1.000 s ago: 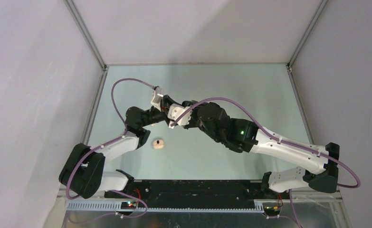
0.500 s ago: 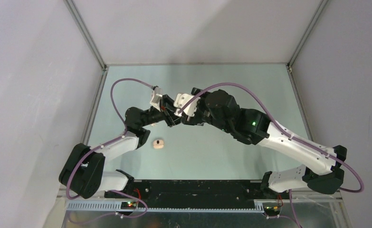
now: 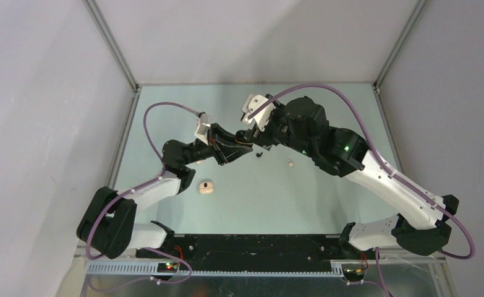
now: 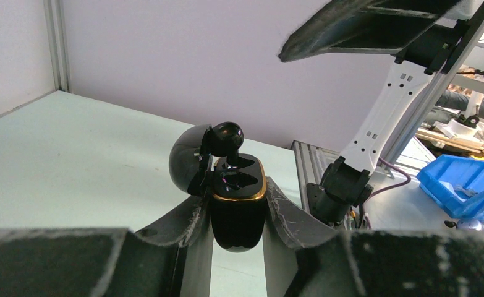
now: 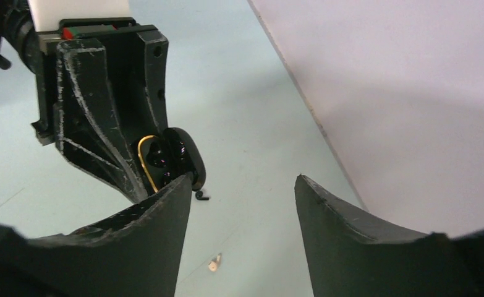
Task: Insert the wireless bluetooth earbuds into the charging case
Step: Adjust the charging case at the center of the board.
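My left gripper is shut on a black charging case with a gold rim, its lid swung open. A black earbud stands upright in one socket, its head above the rim. In the top view the case is held above mid-table. My right gripper hangs open and empty just right of the case. A second black earbud and a cream-white earbud lie on the table beneath it. A beige charging case rests on the table near the left arm.
Grey walls with metal frame posts close the table on the left, back and right. The arms' purple cables arch over the middle. Both grippers are near the table's centre, close to each other.
My right gripper has opened and drawn back up and to the right, away from the black case. The two loose earbuds on the table have come into sight. The left arm has stayed put.
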`<move>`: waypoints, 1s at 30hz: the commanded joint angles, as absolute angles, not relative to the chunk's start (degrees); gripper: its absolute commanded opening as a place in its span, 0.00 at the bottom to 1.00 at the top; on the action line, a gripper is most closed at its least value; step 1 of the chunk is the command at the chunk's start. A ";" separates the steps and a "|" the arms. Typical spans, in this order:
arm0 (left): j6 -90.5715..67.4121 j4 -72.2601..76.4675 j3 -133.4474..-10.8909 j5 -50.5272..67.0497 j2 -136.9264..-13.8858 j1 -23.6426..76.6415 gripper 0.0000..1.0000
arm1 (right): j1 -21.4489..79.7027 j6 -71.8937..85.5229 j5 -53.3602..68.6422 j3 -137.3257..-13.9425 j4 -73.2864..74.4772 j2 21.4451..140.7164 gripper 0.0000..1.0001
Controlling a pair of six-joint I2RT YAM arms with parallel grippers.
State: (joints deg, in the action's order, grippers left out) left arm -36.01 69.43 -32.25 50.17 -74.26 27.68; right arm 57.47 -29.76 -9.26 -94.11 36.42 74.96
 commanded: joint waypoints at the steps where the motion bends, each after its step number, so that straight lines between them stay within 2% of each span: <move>1: -35.95 72.53 -34.14 50.65 -73.27 27.77 0.01 | 57.96 -29.82 -14.59 -92.34 31.28 75.39 0.62; 5: -35.75 72.51 -34.03 50.94 -72.92 27.76 0.01 | 59.08 -30.61 -15.79 -90.57 30.09 76.16 0.50; 7: -35.59 72.55 -34.02 50.93 -72.87 27.77 0.01 | 59.84 -30.62 -15.66 -90.73 30.45 76.71 0.48; 16: -35.12 72.40 -33.77 51.14 -72.68 27.77 0.01 | 60.85 -29.34 -14.84 -92.83 32.32 78.35 0.47; 24: -34.55 71.85 -33.58 51.28 -72.15 27.78 0.01 | 60.79 -29.10 -14.48 -92.17 33.24 78.59 0.37; 30: -34.56 71.88 -33.57 51.30 -72.27 27.77 0.01 | 60.71 -28.73 -11.62 -90.90 34.25 76.42 0.36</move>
State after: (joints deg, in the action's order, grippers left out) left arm -35.92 69.76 -32.25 50.94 -73.91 27.68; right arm 60.64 -29.91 -13.50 -90.56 33.74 78.94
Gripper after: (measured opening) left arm 0.328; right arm 0.359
